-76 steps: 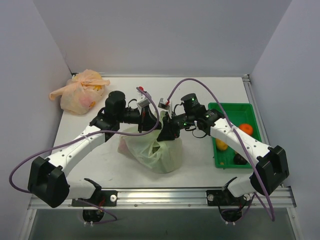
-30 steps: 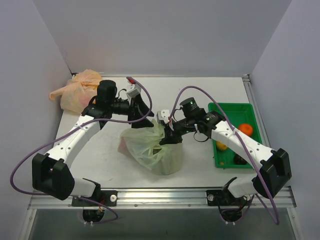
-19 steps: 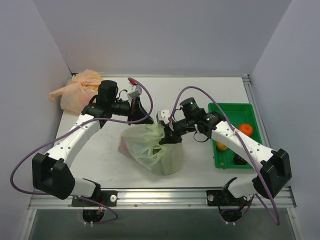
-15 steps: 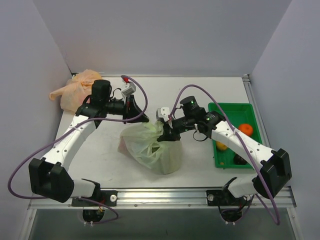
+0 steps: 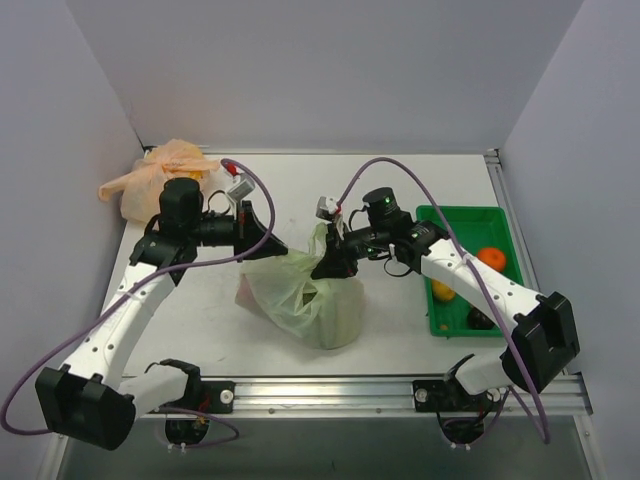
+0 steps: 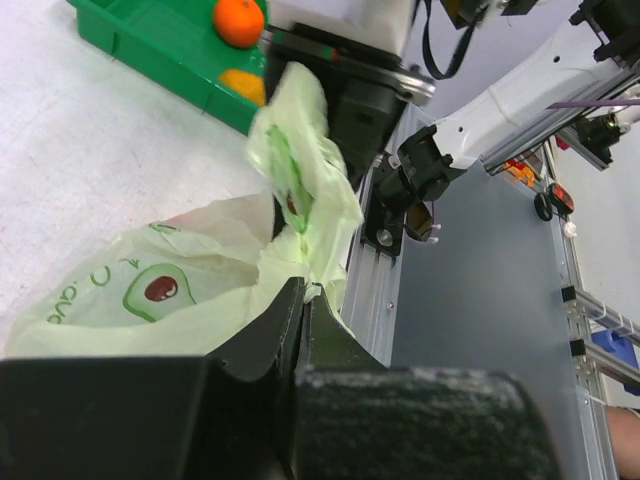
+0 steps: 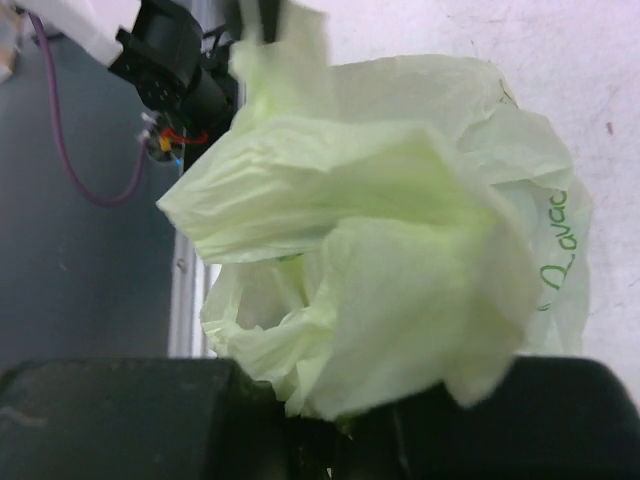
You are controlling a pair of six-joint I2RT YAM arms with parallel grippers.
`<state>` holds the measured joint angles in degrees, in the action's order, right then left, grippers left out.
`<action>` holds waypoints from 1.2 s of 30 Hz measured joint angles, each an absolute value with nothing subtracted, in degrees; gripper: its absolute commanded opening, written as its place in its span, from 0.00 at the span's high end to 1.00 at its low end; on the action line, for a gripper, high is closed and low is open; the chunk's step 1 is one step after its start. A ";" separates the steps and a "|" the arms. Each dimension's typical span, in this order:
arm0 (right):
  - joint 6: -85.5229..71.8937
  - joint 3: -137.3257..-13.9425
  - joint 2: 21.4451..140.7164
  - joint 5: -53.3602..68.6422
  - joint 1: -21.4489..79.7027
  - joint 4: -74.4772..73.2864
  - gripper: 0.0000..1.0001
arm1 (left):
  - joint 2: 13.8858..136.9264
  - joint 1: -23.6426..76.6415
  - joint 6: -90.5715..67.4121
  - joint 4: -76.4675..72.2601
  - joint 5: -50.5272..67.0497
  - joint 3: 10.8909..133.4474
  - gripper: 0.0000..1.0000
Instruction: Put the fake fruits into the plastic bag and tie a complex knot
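- We see the plastic bag [image 5: 315, 305] sitting mid-table towards the near edge, its top raised between the two arms.
- The left gripper [image 5: 274, 247] is clenched, seemingly nipping the bag's left rim.
- The right gripper [image 5: 333, 262] grasps a bunched handle.
- Some fake fruits [image 5: 490, 257] lie in the green tray [image 5: 465, 215] at right.

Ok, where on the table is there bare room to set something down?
The far strip of table between the peach bag and the green tray is bare. Also the near patch between the plastic bag and tray. Crowded middle: left end effector and right end effector grip that bag.
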<state>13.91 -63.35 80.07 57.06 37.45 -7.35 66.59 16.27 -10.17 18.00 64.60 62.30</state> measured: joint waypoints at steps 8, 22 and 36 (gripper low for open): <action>-3.79 -62.24 82.15 57.93 35.99 -4.21 1.00 | 56.55 20.62 -15.27 14.76 58.48 51.35 1.00; -16.56 -60.40 82.41 56.36 35.64 -2.48 1.00 | 54.94 41.60 -8.56 10.83 32.40 43.48 1.00; -26.72 -54.94 83.40 52.38 33.67 4.03 1.00 | 63.79 46.13 -1.48 3.44 20.05 41.82 1.00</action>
